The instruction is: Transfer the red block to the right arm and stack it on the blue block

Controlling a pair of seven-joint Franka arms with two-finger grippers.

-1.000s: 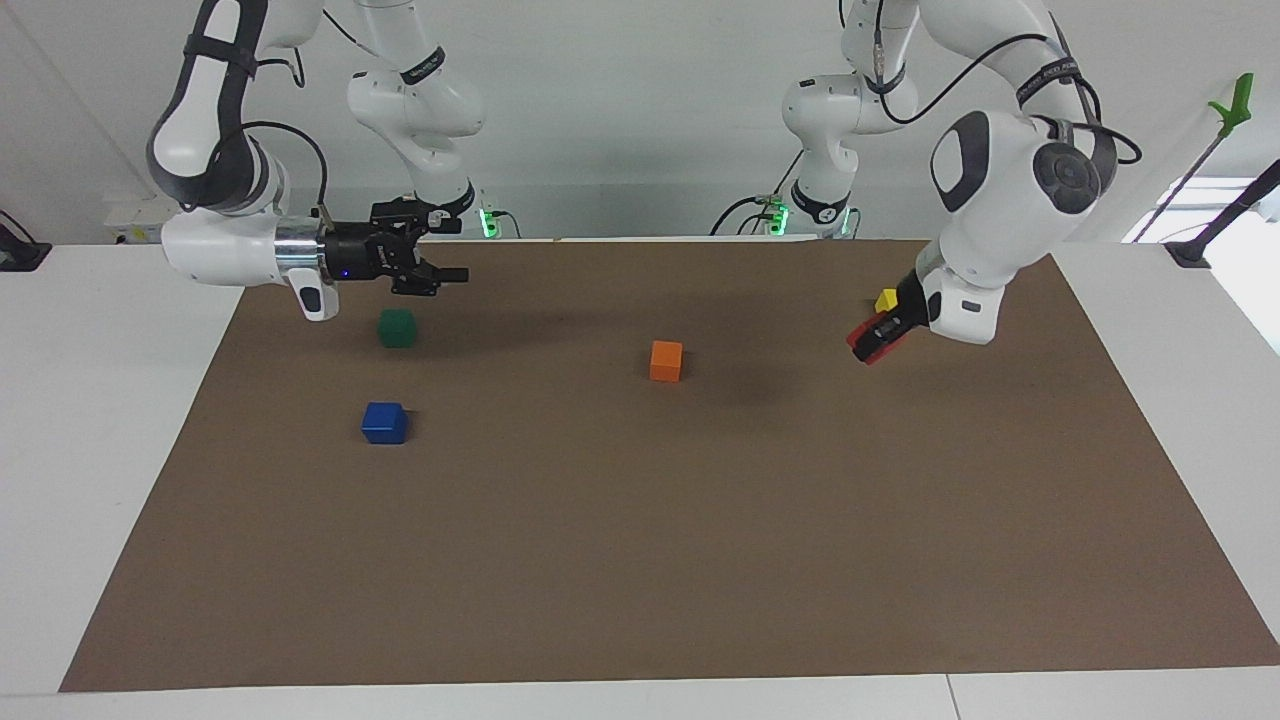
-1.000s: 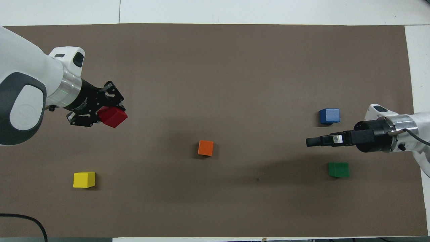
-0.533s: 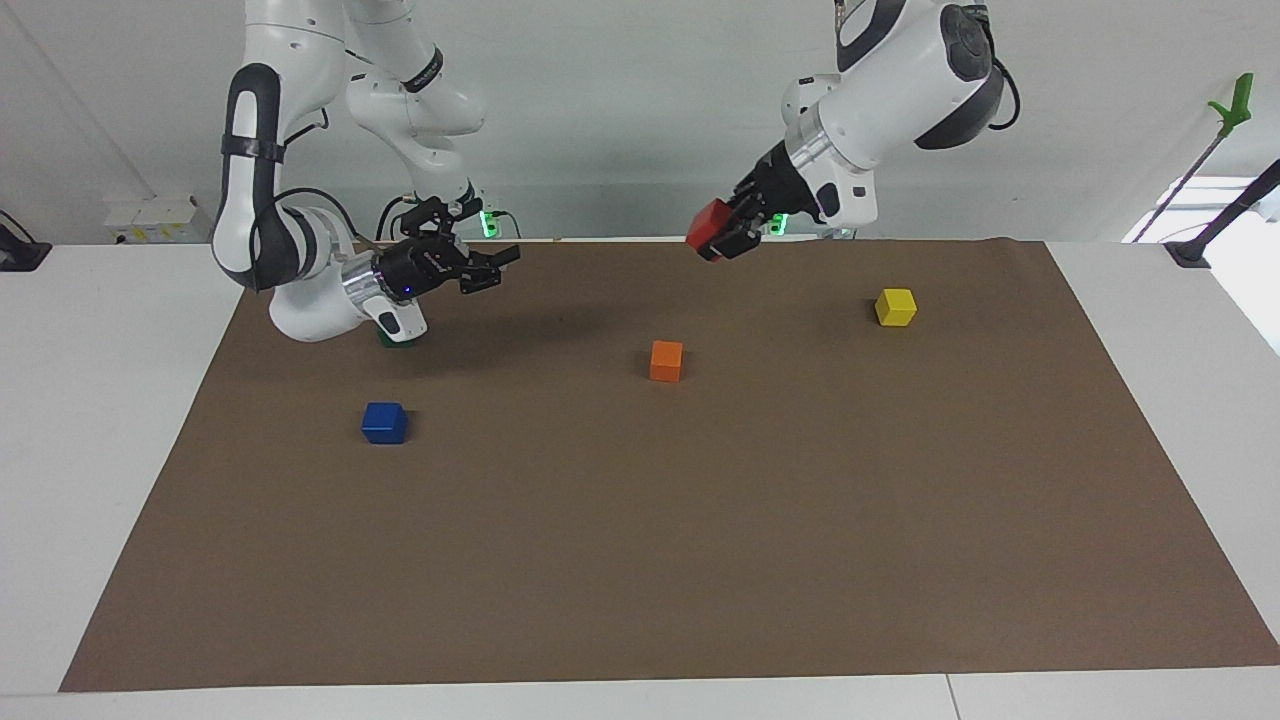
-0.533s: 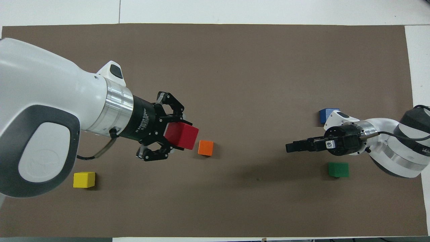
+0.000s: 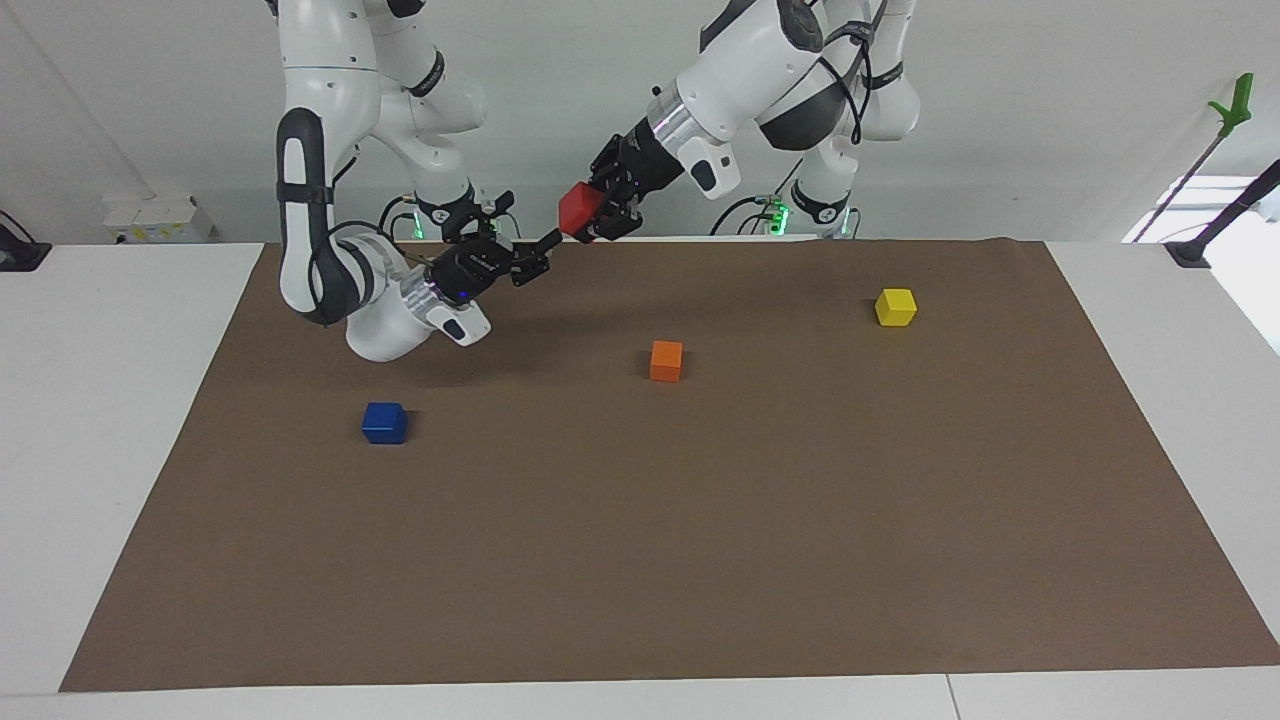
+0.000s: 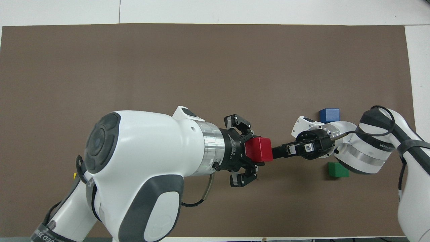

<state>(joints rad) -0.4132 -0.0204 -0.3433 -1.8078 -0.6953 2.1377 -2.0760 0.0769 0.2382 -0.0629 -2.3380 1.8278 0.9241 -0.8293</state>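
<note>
We are at the handover: our left pincer (image 5: 598, 212) grips the red block (image 5: 577, 209) high above the worktop (image 5: 700, 520); our right pincer (image 5: 535, 250), fingers parted, nearly meets it. Next, close on it, then carry to the blue block (image 5: 384, 422)

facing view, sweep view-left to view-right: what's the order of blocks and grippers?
blue block → right gripper → red block, held in the left gripper → orange block → yellow block. The green block doesn't show in this view.
</note>
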